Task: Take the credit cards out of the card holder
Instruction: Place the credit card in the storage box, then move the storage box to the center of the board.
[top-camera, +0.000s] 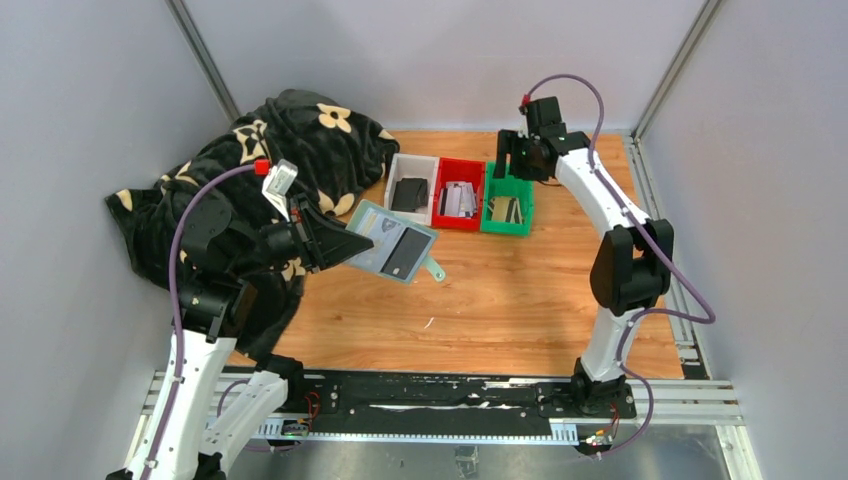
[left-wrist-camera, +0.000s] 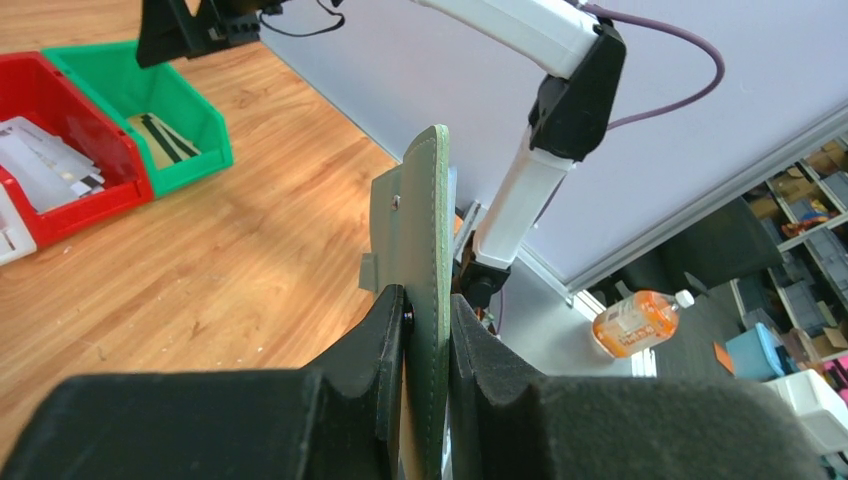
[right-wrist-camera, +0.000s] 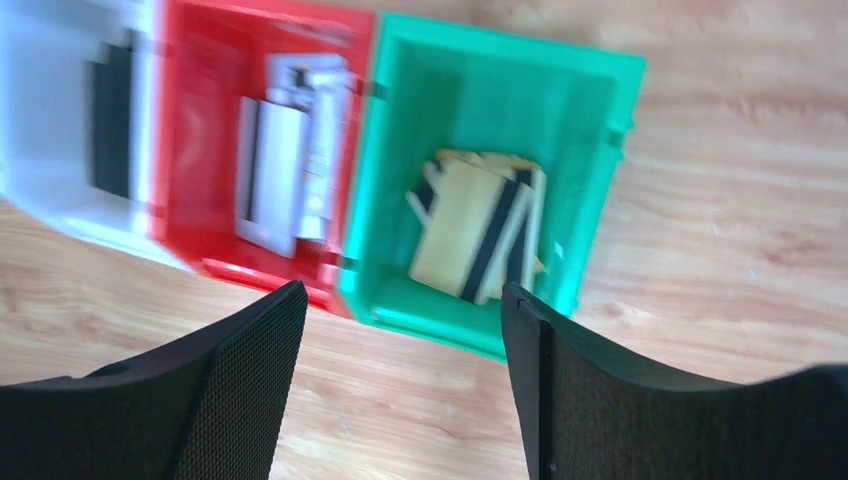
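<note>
Your left end effector (left-wrist-camera: 428, 305) clamped on the card holder (top-camera: 372, 232), holder open above the table (top-camera: 520, 300), dark card (top-camera: 402, 252) in its slot, your right end effector (right-wrist-camera: 400, 295) spread wide, empty, over the green tray (right-wrist-camera: 590, 140) of gold-yellow credit cards (right-wrist-camera: 478, 228)

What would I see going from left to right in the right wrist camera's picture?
White tray with a black card inside → red tray with silvery cards → green tray with yellow striped cards → bare wooden table.
</note>
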